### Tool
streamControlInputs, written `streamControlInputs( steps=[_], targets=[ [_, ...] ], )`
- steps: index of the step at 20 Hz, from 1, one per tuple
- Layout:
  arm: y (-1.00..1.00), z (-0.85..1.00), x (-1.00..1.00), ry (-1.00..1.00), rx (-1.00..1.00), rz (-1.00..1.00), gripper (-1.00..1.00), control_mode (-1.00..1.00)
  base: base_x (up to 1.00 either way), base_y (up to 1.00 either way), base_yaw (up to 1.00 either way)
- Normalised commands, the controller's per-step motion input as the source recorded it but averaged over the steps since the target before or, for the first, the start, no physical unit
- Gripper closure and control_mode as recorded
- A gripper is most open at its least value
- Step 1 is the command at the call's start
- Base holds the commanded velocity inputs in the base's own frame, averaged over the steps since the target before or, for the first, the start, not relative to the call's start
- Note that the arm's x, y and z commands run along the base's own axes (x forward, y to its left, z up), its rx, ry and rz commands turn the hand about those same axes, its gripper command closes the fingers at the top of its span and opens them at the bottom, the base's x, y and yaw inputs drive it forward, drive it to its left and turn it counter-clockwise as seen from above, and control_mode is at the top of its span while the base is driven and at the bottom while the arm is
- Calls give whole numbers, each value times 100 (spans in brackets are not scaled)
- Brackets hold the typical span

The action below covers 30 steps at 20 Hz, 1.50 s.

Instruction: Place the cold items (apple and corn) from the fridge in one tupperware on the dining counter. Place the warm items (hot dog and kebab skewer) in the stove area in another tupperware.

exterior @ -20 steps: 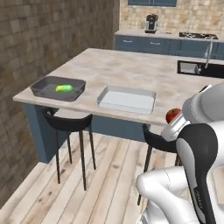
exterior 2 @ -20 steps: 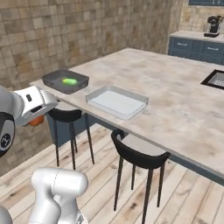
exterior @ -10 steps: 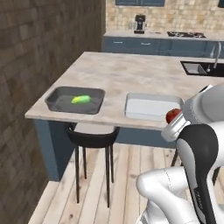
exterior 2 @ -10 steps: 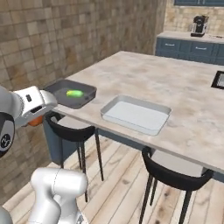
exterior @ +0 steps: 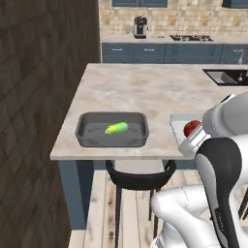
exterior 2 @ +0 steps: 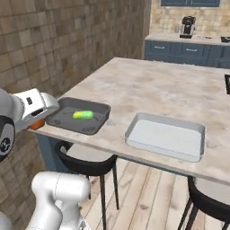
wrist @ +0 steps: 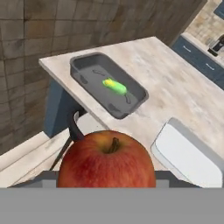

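Gripper (exterior 2: pixel 36 120) sits at the near corner of the dining counter (exterior 2: pixel 148 90), w/ a bit of red-orange showing under the white hand; it's an apple in its grip. Just beyond the hand, on the counter: dark grey tupperware (exterior 2: pixel 96 120) w/ the corn (exterior 2: pixel 83 115) lying in it. Further along to the hand's right, a light grey tupperware (exterior 2: pixel 167 137), black stool (exterior 2: pixel 85 164) tucked under the counter edge below the dark one.

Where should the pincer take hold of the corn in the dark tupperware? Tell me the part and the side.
Grip the corn across its middle, coming straight down from above. It lies flat on the floor of the dark tupperware, whose raised walls block any sideways approach. Set the fingers across its narrow width, not along its length; the cob is rounded, so the ends would probably slip.
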Motion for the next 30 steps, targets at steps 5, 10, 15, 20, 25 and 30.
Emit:
streamControlInputs(
  steps=[5, 10, 15, 20, 25, 30],
  targets=[
    [0, 0, 0, 0, 0, 0, 100, 100, 65, 98, -30],
    [0, 0, 0, 0, 0, 0, 100, 100, 78, 62, -19],
    [0, 0, 0, 0, 0, 0, 100, 100, 100, 17, -7],
    [0, -25, 80, 37, -1, 0, 100, -100, 20, 0, 0],
    [3, -62, 100, 63, -11, 0, 100, -100, 0, 0, 0],
    [13, -67, 95, 39, -11, 1, 100, -100, 0, 0, 0]
  ],
)
